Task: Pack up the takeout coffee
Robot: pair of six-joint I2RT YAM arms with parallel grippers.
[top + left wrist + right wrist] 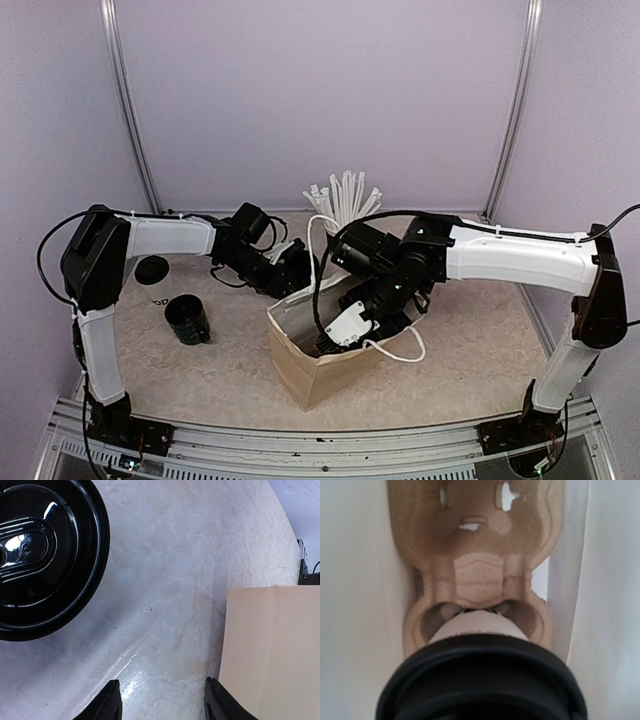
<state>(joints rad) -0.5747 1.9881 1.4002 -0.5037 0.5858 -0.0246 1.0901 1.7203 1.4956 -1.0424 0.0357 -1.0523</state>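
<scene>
The takeout coffee, a white paper cup [348,325] with a black lid, hangs in my right gripper [362,316] inside the mouth of the brown paper bag [300,375]. In the right wrist view its lid [480,680] fills the bottom and its white wall [477,627] points down into a socket of a brown pulp cup carrier [477,545] at the bag's bottom. The right fingers are hidden there. My left gripper [293,266] is open and empty just behind the bag's left corner; in the left wrist view it [162,702] hovers over bare table beside the bag's side [272,655].
A glossy black round lid [40,555] sits on a standing cup near the left gripper. A white paper cup with a black lid [151,269] and a dark mug [187,320] stand at the left. A cup of white straws [345,198] stands at the back, behind the arms.
</scene>
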